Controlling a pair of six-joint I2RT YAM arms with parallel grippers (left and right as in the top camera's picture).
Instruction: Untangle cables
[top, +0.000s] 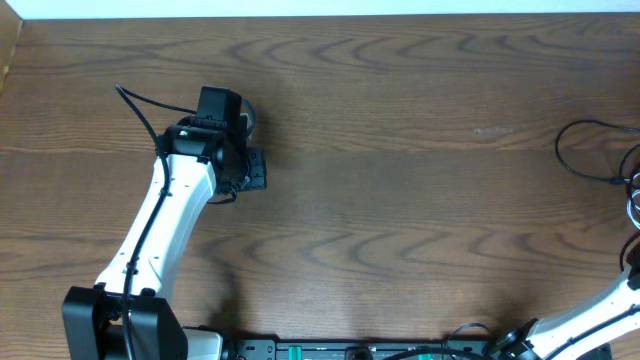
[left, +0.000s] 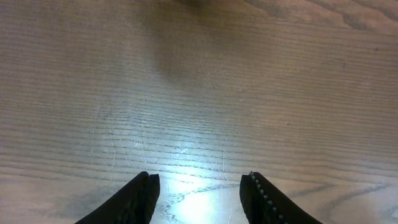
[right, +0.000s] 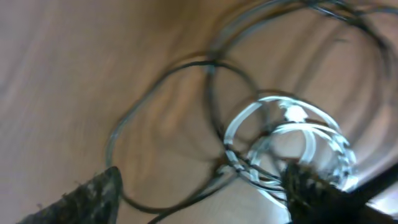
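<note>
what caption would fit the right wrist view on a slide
Open right tool over a coiled white cable tangled with black cable loops on a wooden table, slightly blurred.

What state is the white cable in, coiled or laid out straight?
Coiled. The right wrist view shows the white cable in several overlapping loops, with the black cable looping across it.

A wood-grain table (top: 400, 200) carries a thin black cable (right: 210, 67), sprawled flat across the boards in wide, loose loops. A white cable (right: 280, 99), wound in a tighter coil, lies against the black cable, their strands crossing.
</note>
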